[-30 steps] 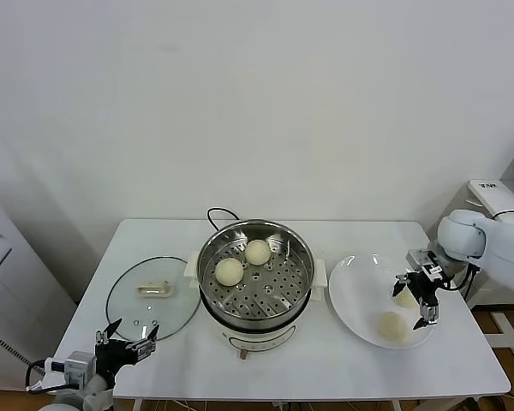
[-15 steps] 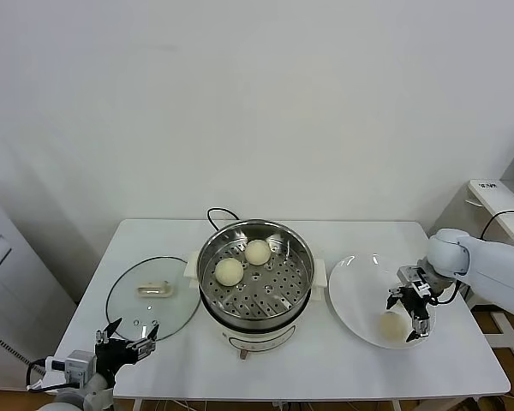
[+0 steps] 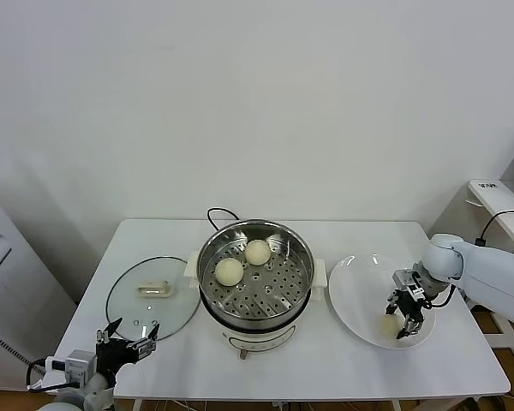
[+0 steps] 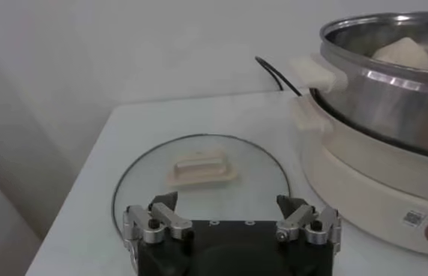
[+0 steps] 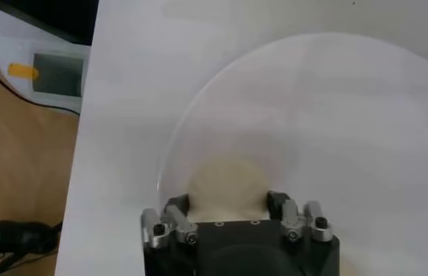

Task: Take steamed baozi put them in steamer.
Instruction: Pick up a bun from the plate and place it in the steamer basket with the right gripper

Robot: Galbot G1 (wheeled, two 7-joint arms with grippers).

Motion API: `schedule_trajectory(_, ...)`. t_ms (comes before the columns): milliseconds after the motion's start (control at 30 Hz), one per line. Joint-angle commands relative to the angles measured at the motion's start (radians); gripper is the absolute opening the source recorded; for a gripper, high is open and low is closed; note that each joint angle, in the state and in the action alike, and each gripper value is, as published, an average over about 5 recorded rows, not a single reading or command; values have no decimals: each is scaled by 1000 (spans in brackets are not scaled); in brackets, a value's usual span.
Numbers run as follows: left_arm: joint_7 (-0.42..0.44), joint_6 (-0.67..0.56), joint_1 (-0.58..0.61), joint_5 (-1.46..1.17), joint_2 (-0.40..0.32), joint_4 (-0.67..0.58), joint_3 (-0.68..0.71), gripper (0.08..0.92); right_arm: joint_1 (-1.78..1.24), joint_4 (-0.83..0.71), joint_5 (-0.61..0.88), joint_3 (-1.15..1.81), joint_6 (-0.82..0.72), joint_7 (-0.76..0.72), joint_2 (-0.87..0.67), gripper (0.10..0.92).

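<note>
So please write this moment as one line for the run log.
right gripper: closing around baozi on white plate | left gripper: open, parked at table's front-left corner | steamer: two baozi inside

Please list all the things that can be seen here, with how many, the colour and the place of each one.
table: one, white, under everything
steamer: one, steel on a white base, middle of the table
baozi: four seen, cream; two in the steamer, two on the plate
plate: one, white, right of the steamer
lid: one, clear glass with a cream handle, flat on the table left of the steamer
cable: one, black, behind the steamer
left gripper: one, black and silver, open, low at the front left table edge near the lid
right gripper: one, black and silver, over the plate, closing around a baozi there
</note>
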Motion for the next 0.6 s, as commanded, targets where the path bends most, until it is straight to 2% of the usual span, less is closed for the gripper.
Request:
schedule_trajectory(33,-1,2,1,0,-2,0,1,823,18,6,2,-5,-3,-7,-4,477)
schedule_trajectory(367,-3,6,6,0,9,-4,-4,823,307,64,154,-51,8,-85,-11,458)
schedule_trajectory(600,-3,6,8,-1,18,-5,-5,823,454,33,229,-50,122,-143,98,458)
